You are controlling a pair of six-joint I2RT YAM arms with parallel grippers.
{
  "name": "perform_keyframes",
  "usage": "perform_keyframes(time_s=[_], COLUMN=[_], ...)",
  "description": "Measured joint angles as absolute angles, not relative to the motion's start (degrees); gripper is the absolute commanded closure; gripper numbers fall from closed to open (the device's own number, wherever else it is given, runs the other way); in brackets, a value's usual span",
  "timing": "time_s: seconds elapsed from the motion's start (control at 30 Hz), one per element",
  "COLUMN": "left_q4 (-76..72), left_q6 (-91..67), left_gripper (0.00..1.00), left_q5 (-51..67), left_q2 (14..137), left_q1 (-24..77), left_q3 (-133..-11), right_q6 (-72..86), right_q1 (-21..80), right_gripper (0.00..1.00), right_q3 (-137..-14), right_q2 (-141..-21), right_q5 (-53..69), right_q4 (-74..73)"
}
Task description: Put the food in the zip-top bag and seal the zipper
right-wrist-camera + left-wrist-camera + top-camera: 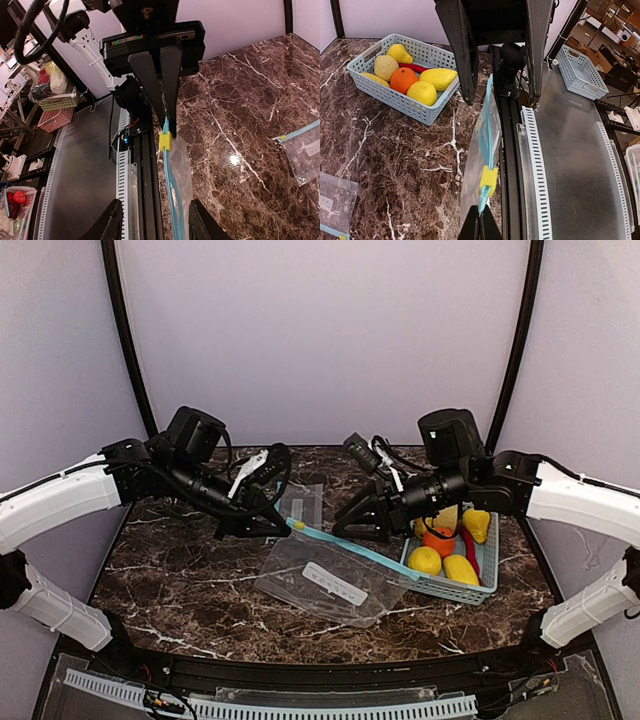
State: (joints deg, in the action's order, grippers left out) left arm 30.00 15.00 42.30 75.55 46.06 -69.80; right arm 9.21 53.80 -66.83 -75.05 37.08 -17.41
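Top external view: the left tool [289, 524] pinches the blue zipper strip [365, 554] of the zip-top bag [320, 585], which hangs above the marble surface [170, 570]. The right tool [342, 530] is just beside it, and the food [445, 545] sits heaped in the pale blue basket [450, 587] at right. Left wrist view: the left tool's fingers [470, 232] are closed tight on the strip just beside the yellow slider [488, 180]. Right wrist view: the right tool's fingers [112, 222] stand apart on either side of the strip, gripping nothing.
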Motion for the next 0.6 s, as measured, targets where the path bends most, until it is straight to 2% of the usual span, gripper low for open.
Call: perform_keyframes(time_s=[0.4,0.6], left_q4=[28.4,28.1], left_q6=[14.5,14.3], left_gripper=[0.99,0.99], left_q5=[48.4,48.9], left_q2=[76.1,76.8], left_q1=[45.8,45.8], left_q3=[-68.8,-68.7], right_q6=[7.1,6.6], right_q1=[56.4,56.9], right_gripper=[0.69,0.81], right_q3=[-70.0,-70.2], right_q2=[-82.3,-82.9], right_q5=[40.3,40.9], right_q4=[-13.6,-11.9])
